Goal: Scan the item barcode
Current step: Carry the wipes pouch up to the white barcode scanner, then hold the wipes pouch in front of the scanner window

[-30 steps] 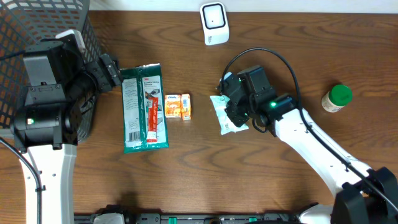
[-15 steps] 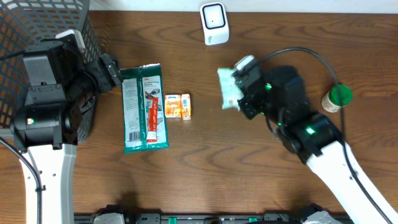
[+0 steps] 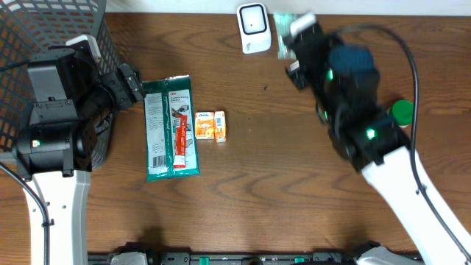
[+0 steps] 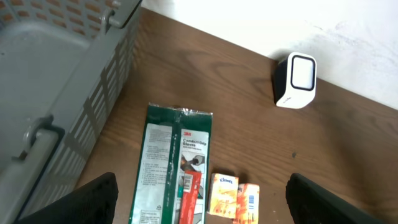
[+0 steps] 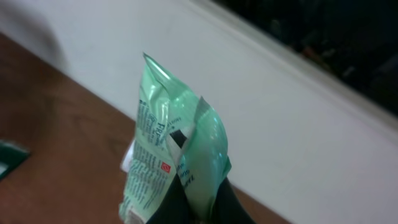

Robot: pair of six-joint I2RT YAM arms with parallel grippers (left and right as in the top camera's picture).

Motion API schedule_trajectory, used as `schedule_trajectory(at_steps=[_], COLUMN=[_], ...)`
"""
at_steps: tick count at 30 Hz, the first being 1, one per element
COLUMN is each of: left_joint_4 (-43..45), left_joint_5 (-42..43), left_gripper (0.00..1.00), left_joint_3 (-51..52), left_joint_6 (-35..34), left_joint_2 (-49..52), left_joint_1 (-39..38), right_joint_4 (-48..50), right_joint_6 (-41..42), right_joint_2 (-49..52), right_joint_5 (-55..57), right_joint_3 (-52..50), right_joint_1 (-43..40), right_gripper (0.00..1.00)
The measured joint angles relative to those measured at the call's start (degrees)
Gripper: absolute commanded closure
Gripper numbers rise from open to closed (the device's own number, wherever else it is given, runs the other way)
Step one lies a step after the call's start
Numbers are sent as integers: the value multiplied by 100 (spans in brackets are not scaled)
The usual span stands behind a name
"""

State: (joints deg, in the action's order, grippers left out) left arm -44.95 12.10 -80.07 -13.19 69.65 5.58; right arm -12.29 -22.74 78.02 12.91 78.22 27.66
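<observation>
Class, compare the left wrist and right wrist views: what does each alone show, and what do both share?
Left wrist only: grey basket, two small orange boxes, most of the green glove pack and the white scanner. Right wrist only: pale green packet pinched in the right pincer. Both: brown table, white wall; the right wrist view's green corner and white sliver may be pack and scanner.

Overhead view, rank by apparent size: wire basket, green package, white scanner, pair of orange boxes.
1. wire basket, largest, though partly covered
2. green package
3. white scanner
4. pair of orange boxes, not far off the scanner but smaller
</observation>
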Motion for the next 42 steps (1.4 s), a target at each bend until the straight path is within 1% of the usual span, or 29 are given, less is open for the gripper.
schedule_trajectory(at_steps=[2,4,7,10,13,20,24,27,29,30,34,37,42], left_joint_4=[0,0,4,0,-4,0,-7,-7,-4,0,-4,-2,-2], left_joint_5=[0,0,0,0,2,2,2,2,0,0,0,2,0], left_gripper=[13,13,13,13,13,13,13,13,13,13,13,13,13], left_joint_3=[0,0,0,0,0,0,0,0,0,0,0,0,0], left_joint_6=[0,0,0,0,0,0,0,0,0,0,0,0,0], left_joint_2=[0,0,0,0,0,0,0,0,0,0,0,0,0], left_joint_1=[0,0,0,0,0,0,0,0,0,0,0,0,0], right_joint_4=[-350,-1104,-1937,-2129,-1805,-1014,-46,898,1362,1705,2538,2859,2822], right_joint_6=[-81,-138,-186,-247,-372,-730,-1191,-1738,-2151,-2494,-3460,-3947,-4286], right_joint_2=[435,1021,1934,2763,3477,4363,5084,5705,6083,6347,7069,7420,7582], right_joint_5=[133,299,575,820,977,1473,1893,2201,2358,2461,2750,2820,2914], right_joint_3=[791,1888,3432,4592,5298,5381,5390,5399,5399,5399,5399,5399,5396], right_joint_1=[0,2,13,48,138,243,245,245,245,254,297,339,404], right_gripper=[99,99,99,99,99,99,99,99,99,99,99,99,99])
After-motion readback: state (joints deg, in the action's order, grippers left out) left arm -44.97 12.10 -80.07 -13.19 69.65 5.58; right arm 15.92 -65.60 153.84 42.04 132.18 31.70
